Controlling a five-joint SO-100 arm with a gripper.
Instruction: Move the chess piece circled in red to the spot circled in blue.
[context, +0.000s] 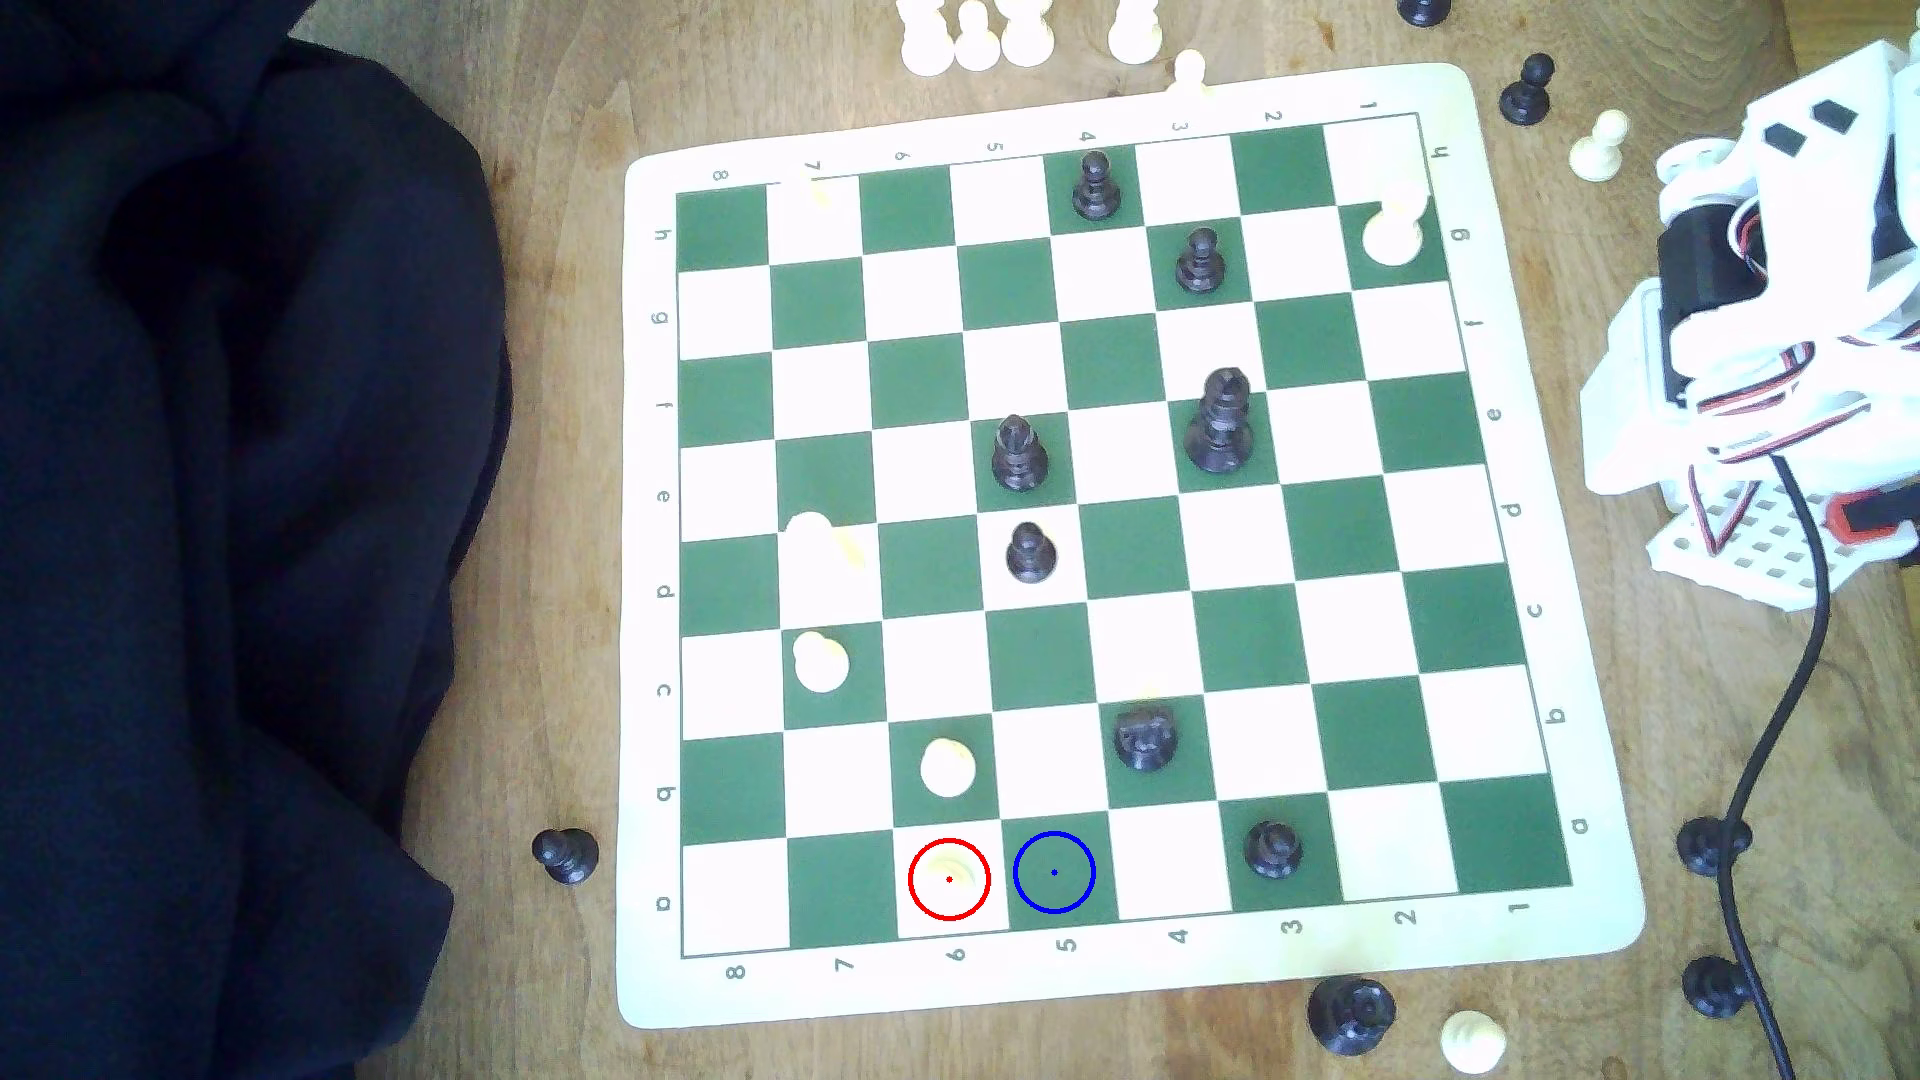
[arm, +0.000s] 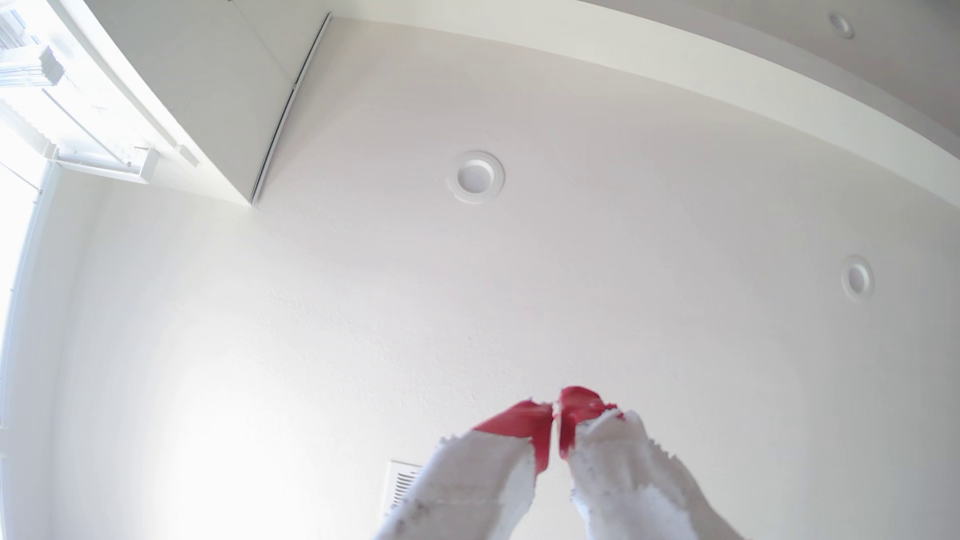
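A: So where is the arm (context: 1766, 343)?

B: Folded up off the board, at the exterior view's right edge. Its white body with black motor blocks and red-and-white wiring sits over the wooden table (context: 540, 312), beside ranks c to g of the chessboard (context: 1132, 966). A black cable (context: 1766, 748) trails from it toward the near edge.

A: And the gripper (arm: 556, 415)?

B: The wrist view has it pointing up at a white ceiling with recessed lights. Its two red-tipped fingers (arm: 524, 420) meet at the tips with a thin slit between them, closed on nothing.

A: The chess piece (context: 949, 870)?

B: Standing on the white square ringed in red, in the nearest row at file 6, well apart from the arm. It reads as a pale disc, washed out against the square.

A: The spot (context: 1054, 872)?

B: The dark green square just beside it toward the exterior view's right, ringed in blue with a centre dot, with nothing standing on it.

A: Neighbours?

B: A cream pawn (context: 947, 766) stands on the green square one row behind the circled piece. A black pawn (context: 1273, 848) is in the same row as the spot, two squares further right. A dark cloth (context: 208, 519) covers the exterior view's left side.
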